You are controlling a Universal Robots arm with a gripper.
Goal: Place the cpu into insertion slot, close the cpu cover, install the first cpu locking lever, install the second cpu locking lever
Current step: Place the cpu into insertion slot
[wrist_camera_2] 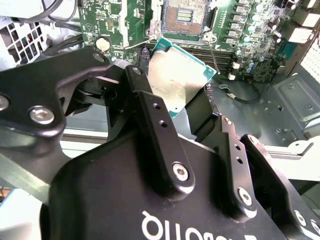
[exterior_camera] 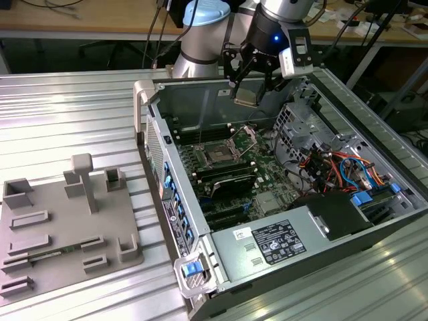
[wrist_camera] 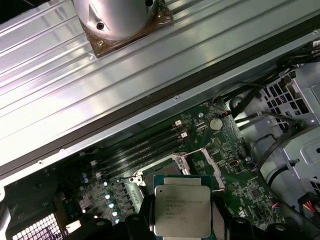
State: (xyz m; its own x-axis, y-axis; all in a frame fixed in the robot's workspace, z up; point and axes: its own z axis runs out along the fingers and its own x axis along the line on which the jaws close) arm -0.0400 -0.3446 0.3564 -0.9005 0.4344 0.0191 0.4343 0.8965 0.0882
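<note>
In the exterior view the arm reaches down over one open computer case (exterior_camera: 212,107). Its gripper (exterior_camera: 247,90) is clamped on the single cpu (exterior_camera: 245,95), above the bare insertion slot (exterior_camera: 217,155) and the raised cpu cover (exterior_camera: 245,137). One grey tray (exterior_camera: 60,227) lies at the exterior view's left. In the second wrist view two black fingers (wrist_camera_2: 150,117) pinch the tilted cpu's edges. In the first wrist view the cpu hides part of the slot.

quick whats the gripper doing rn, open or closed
gripper: closed, holding the cpu by its edges, not yet in the insertion slot
</note>
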